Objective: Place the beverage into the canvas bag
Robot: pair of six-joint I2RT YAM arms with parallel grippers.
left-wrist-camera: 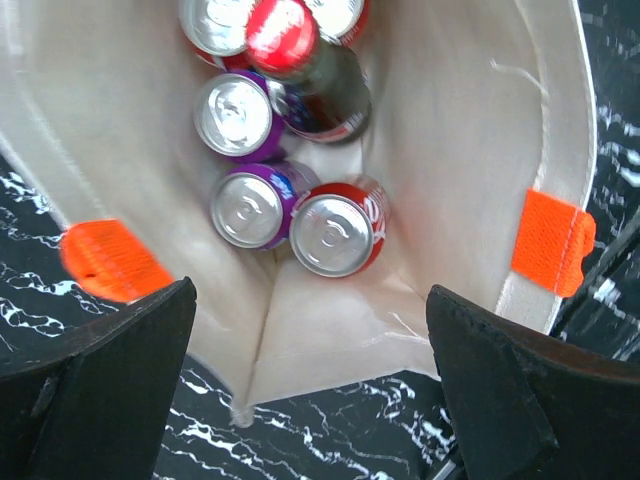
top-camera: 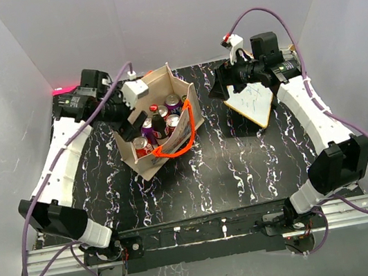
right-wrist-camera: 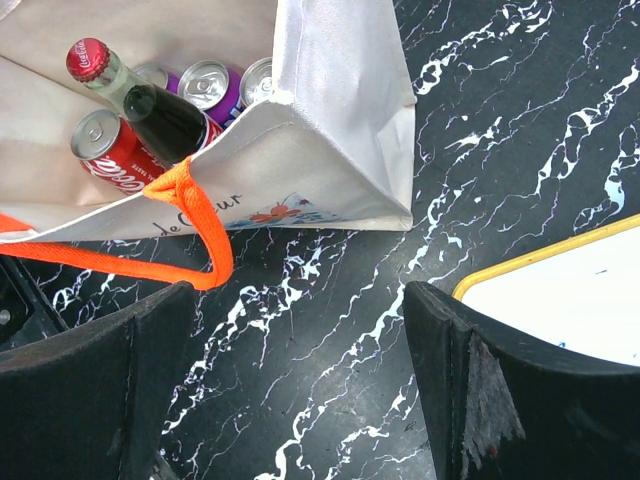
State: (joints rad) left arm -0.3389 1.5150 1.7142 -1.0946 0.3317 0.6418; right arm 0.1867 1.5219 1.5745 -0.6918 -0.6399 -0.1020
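The beige canvas bag (top-camera: pixel 161 82) stands open at the middle left of the table, its orange handle (top-camera: pixel 175 146) hanging over the near side. Several cans and a dark cola bottle (top-camera: pixel 158 119) stand inside it. My left gripper (top-camera: pixel 128 128) is open and empty, above the bag's left end. In the left wrist view my left gripper (left-wrist-camera: pixel 310 400) looks down on a red can (left-wrist-camera: pixel 335 235), purple cans (left-wrist-camera: pixel 248 208) and the bottle (left-wrist-camera: pixel 310 70). My right gripper (top-camera: pixel 217 91) is open and empty, right of the bag. The right wrist view shows my right gripper (right-wrist-camera: pixel 300 390) over bare table beside the bag (right-wrist-camera: pixel 340 120).
A white board (top-camera: pixel 252 103) with a yellow edge and handwriting lies at the back right, under the right arm; it also shows in the right wrist view (right-wrist-camera: pixel 570 300). Grey walls close the table on three sides. The black marbled tabletop (top-camera: pixel 245 170) stretches in front.
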